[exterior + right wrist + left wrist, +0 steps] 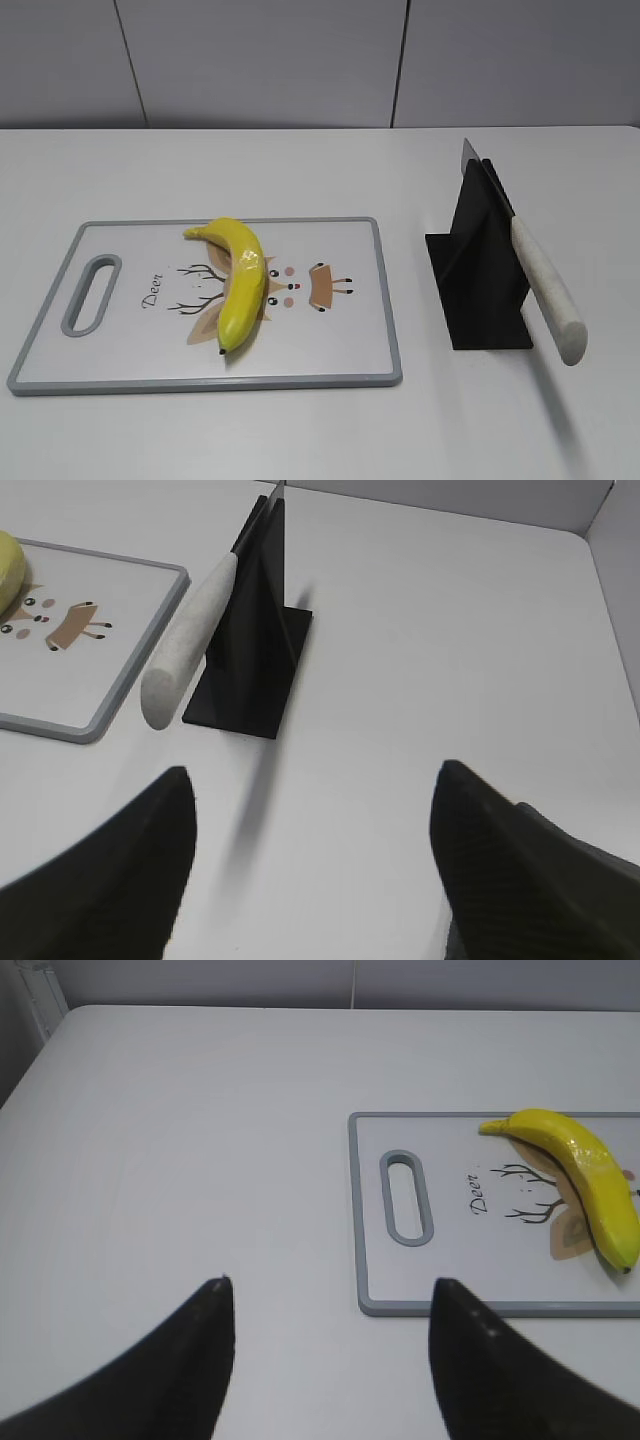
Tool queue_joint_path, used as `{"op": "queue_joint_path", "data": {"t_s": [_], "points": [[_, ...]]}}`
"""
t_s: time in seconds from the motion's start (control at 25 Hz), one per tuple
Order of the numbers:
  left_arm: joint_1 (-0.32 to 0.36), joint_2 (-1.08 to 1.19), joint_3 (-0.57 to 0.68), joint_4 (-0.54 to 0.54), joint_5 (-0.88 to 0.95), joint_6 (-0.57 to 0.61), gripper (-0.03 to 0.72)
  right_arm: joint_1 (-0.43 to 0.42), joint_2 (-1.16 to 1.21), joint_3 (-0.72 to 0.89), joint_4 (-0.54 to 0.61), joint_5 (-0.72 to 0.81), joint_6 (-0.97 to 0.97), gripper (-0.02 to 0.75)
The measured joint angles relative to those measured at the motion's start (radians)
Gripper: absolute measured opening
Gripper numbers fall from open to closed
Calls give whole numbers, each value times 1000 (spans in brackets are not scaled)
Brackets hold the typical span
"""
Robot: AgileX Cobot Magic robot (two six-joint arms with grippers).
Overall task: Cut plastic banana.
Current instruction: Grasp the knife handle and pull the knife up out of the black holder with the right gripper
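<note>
Two grippers, left gripper (330, 1305) & right gripper (315, 790) wide, plastic banana (240, 279) on cutting board (340, 330), knife (540, 280) prob. in black stand (480, 290).

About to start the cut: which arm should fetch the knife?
Right, likely. The right gripper hangs open facing the knife in its black stand. The left gripper, also open, faces the cutting board holding the plastic banana.

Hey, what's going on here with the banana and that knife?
Nothing is being handled yet. The plastic banana lies whole on the cutting board, and the knife rests in its black stand to the right. The left claw and right claw both hover open above the table, holding nothing.
</note>
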Motion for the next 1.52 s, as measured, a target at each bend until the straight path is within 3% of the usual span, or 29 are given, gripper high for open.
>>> {"op": "queue_joint_path", "data": {"t_s": [1.52], "points": [[0,0,0,-2,0,0,578,0,0,0,0,0,0,554]]}}
